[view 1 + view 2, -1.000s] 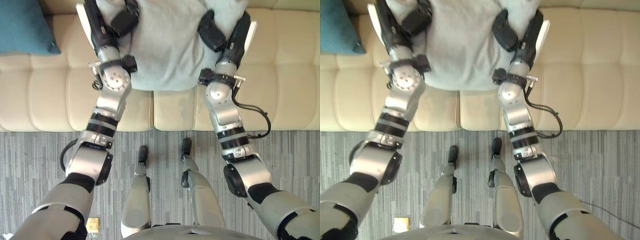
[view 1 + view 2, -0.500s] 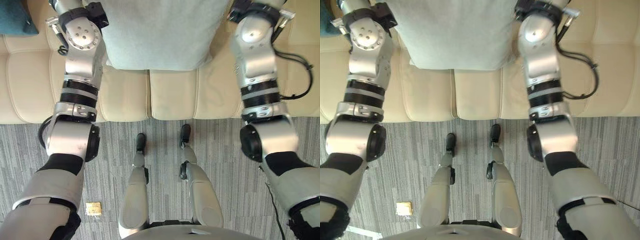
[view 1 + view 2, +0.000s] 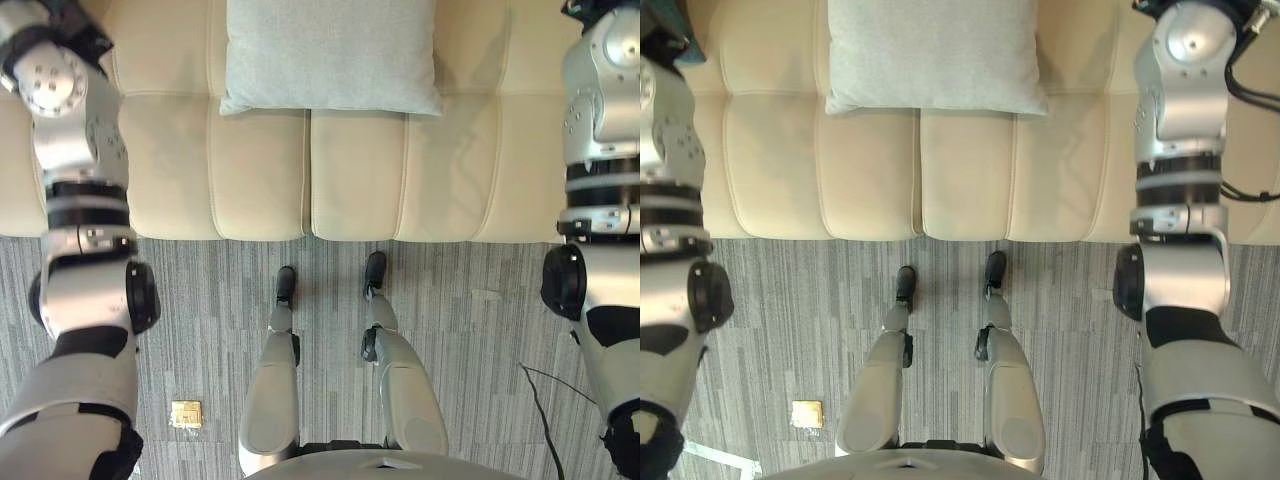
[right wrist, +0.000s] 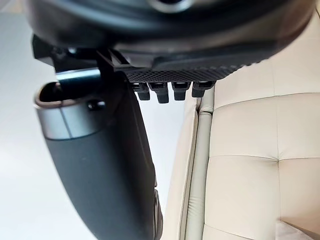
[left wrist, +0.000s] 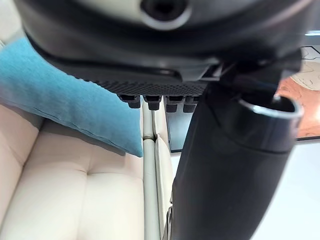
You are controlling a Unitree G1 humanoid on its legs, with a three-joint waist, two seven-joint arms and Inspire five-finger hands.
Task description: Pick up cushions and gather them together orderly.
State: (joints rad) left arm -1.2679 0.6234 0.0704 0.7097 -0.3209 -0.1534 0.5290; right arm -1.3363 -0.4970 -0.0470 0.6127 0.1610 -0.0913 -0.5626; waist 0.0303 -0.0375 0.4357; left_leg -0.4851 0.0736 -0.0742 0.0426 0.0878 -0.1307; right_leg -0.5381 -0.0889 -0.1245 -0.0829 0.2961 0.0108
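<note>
Lying flat on the cream sofa [image 3: 360,180], the grey cushion [image 3: 330,50] sets its near edge parallel to the seat front; left hand [image 5: 150,87] and right hand [image 4: 170,75] hang slack-fingered, empty.

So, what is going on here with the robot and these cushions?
A humanoid robot stands in front of a cream sofa, tidying cushions. A light grey cushion lies on the sofa straight ahead of it, between the two widely spread arms, and neither hand touches it. The left hand is open and holds nothing, with a blue cushion on the sofa just beyond it. The right hand is open and holds nothing too, with the sofa's cream upholstery beyond it.
</note>
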